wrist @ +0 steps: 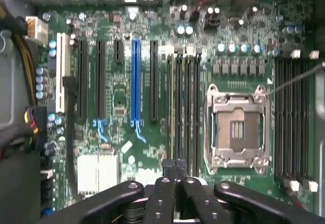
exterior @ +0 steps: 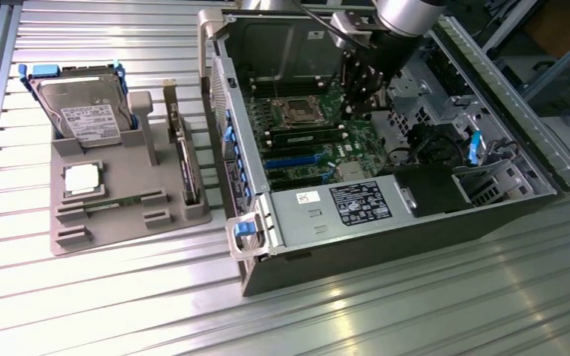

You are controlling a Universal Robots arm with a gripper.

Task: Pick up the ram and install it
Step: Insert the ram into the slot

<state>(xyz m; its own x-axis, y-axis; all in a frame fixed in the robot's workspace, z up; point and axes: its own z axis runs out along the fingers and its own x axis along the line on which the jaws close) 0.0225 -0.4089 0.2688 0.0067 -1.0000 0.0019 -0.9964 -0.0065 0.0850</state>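
My gripper [wrist: 174, 164] is inside the open computer case [exterior: 404, 215], low over the motherboard [wrist: 117, 97]. Its black fingers [wrist: 165, 183] are shut, pressed together with nothing showing between them. They sit right over the row of memory slots beside the empty processor socket [wrist: 237, 127]. A ram stick [exterior: 306, 138] stands in one of those slots, seen edge-on in the wrist view as a thin ram [wrist: 174, 107] running away from the fingertips. In the exterior view the gripper [exterior: 361, 110] hangs just to the right of the socket [exterior: 296, 106]. Another slim green stick [exterior: 116, 202] lies in the grey holder [exterior: 77, 241].
The grey holder at the exterior view's left also carries a hard drive [exterior: 87, 111], a square silver processor [exterior: 80, 179] and an upright expansion card [exterior: 185, 159]. Cables and case walls crowd the gripper.
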